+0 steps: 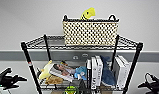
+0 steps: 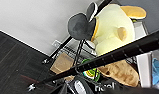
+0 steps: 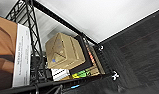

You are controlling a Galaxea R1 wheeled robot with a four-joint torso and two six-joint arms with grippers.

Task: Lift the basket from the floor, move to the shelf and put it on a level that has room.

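One basket (image 1: 90,32) (yellow toy (image 1: 88,13) inside) tops one shelf (image 1: 35,42).

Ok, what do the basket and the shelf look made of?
The basket looks woven, cream strands crossed with dark ones, under a dark braided rim; natural fibre or plastic, I cannot tell. The shelf looks like black-coated metal wire: thin grid tiers on slim posts.

The rectangular woven basket (image 1: 90,32) shows a cream weave dotted with dark gaps under a dark braided rim, with a bright yellow soft toy (image 1: 88,13) poking above it. The tall wire shelf (image 1: 32,67) is black. On its lower tier stand white-spined books (image 1: 97,72) beside a blue plush (image 1: 107,72). A brown cardboard box (image 3: 63,51) sits lower down, above dark grey striped carpet floor (image 3: 140,50).
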